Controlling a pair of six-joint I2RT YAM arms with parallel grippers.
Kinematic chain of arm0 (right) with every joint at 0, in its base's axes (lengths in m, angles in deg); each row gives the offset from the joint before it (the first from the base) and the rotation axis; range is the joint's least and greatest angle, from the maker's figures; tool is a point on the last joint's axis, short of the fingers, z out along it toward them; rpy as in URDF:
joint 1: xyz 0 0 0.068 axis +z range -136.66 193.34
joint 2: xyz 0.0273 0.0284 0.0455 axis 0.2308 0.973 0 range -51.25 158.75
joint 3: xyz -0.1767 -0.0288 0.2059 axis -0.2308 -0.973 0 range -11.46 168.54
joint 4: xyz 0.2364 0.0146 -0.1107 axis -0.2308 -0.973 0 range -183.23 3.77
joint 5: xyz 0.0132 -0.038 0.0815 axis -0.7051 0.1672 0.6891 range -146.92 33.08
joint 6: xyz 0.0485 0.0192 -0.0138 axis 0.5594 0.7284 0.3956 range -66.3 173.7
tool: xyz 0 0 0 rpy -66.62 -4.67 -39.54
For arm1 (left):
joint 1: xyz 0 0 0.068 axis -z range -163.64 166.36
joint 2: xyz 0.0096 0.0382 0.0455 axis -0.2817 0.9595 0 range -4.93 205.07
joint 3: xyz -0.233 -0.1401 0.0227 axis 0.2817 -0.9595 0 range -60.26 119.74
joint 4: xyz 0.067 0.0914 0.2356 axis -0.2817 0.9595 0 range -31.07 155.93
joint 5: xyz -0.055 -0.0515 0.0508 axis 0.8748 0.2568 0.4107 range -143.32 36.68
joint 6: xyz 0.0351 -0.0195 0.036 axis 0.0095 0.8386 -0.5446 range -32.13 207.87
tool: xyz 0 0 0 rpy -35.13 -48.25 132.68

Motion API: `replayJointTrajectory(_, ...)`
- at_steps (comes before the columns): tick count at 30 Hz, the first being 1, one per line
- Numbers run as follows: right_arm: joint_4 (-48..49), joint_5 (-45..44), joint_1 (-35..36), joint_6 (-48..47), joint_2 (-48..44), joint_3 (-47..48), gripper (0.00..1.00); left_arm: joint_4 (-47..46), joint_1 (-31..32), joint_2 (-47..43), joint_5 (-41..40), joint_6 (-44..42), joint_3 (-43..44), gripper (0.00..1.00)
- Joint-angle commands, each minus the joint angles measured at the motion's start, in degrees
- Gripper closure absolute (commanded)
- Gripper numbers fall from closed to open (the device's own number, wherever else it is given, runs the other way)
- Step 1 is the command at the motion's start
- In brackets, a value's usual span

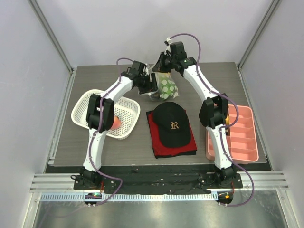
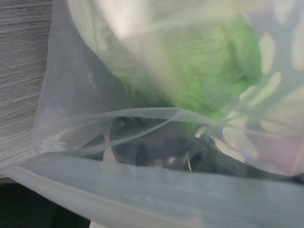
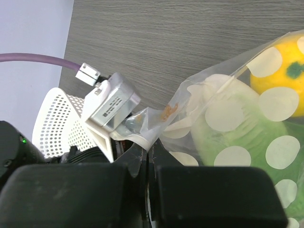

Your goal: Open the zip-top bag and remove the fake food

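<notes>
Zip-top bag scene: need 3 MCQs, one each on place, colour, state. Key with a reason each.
1. Relative to the black cap, the zip-top bag is: A) on its near side B) underneath it C) beyond it.
2. The citrus inside the bag is: A) yellow B) blue C) black.
3. The right end effector is: A) wide open B) shut on the bag's edge C) shut on the cap.
Key: 1 C, the top view shows the bag past the cap's far end. 2 A, the right wrist view shows it yellow through the film. 3 B, its jaws meet with the film pinched between them.
</notes>
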State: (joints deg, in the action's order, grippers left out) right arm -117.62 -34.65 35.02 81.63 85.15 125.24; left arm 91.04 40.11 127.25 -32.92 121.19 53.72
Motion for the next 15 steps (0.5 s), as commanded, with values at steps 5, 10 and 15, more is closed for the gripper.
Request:
replayJointTrajectory(5,7.0,-0.2,-0.2,1.0,-2.3,1.5,0.99,5.3,1.1,3.6,-0.3,-4.1,3.1,0.52)
replayJointTrajectory(10,7.0,-1.8,-0.6,-1.0,-3.2,-0.8,0.98,7.3,0.4,2.2,0.3,-4.1,6.6,0.95)
replayJointTrajectory(15,7.0,-2.0,-1.2,-1.9,-3.9,-1.4,0.99,6.6,-0.8,-1.1,1.6,-2.5,8.9,1.00)
